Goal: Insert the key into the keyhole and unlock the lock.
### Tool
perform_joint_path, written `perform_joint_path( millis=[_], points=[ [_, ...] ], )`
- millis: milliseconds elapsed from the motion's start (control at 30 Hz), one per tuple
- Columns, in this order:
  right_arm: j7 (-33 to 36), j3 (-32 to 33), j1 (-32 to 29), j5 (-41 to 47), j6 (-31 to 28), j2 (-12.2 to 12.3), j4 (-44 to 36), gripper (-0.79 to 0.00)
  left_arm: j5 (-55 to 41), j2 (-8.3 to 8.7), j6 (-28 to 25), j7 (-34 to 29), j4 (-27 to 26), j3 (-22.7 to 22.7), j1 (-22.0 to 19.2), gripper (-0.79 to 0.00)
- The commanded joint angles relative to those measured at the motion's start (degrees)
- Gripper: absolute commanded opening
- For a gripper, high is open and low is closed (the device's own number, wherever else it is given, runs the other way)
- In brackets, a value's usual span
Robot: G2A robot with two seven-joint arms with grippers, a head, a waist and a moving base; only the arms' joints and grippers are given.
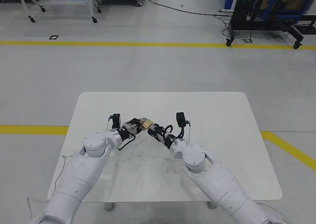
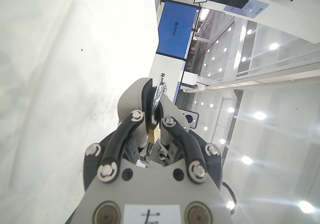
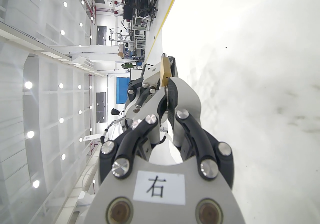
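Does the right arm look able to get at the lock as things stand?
Probably yes. The left end effector holds the lock by its shackle, and the right end effector, shut on what looks like the key, has its tips right at the brass body, nothing between.

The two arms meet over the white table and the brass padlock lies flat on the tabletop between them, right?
Not quite. The brass padlock is held in the air: the left wrist view shows the left pincer clamped on its shackle. The arms do meet over the white table.
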Motion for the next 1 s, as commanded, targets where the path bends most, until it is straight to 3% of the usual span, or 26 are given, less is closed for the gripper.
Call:
perform_joint_path(
  millis=[0,433,500,567,600,633,733,767,967],
  points=[
    [-0.1,0.5,-0.6,-0.3,-0.5,0.1,-0.5,0.0,-0.9,0.03,0.1,0.1,0.3,-0.6,-0.1,-0.785],
    [0.1,0.8,-0.9,-0.3,-0.7,0.1,-0.9,0.0,-2.8,0.04,-1.4,-0.4,0.1,-2.2,0.3,-0.785],
    [2.1,2.1,-2.0,3.7,-3.3,0.1,-2.3,0.0,-2.6,0.12,-2.8,-0.9,-0.3,-2.5,0.6,-0.785],
    [8.6,4.9,-3.5,11.2,-6.9,0.5,-3.2,0.0,-3.2,0.17,-3.8,-1.4,-0.6,-2.9,1.1,-0.785],
    [11.9,6.5,-4.2,14.9,-8.1,0.7,-3.3,-0.04,-3.3,0.2,-4.0,-1.5,-0.8,-3.1,1.3,-0.785],
    [15.2,7.7,-4.7,17.9,-8.5,0.9,-3.2,-0.148,-3.6,0.21,-4.3,-1.8,-1.0,-3.2,1.4,-0.785],
    [22.8,9.9,-5.1,24.8,-7.7,1.2,-2.0,-0.274,-4.2,0.25,-4.9,-3.5,-1.4,-3.4,1.7,-0.785],
    [24.9,10.3,-4.9,26.3,-6.8,1.3,-1.3,-0.403,-4.2,0.27,-4.9,-3.9,-1.3,-3.5,1.7,-0.785],
    [31.3,10.5,-2.8,33.0,-3.1,1.0,3.0,-0.533,-5.1,0.21,-5.3,-5.0,-1.3,-3.5,2.0,-0.785]
  ],
)
